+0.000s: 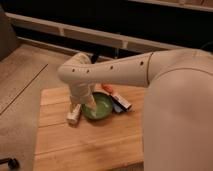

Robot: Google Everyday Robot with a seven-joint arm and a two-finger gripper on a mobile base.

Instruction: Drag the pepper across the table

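The pepper (107, 88) shows as a small orange-red bit at the far rim of the green bowl (100, 106), mostly in view just below my arm. The table (85, 145) is a light-brown plank top. My arm reaches in from the right and bends down. My gripper (74, 115) is well above the table, over the left part of the bowl, apart from the pepper.
A dark flat box with a white-and-red label (121, 102) lies right of the bowl. My large white arm covers the table's right side. Grey floor lies to the left, and a dark wall with a pale rail runs behind.
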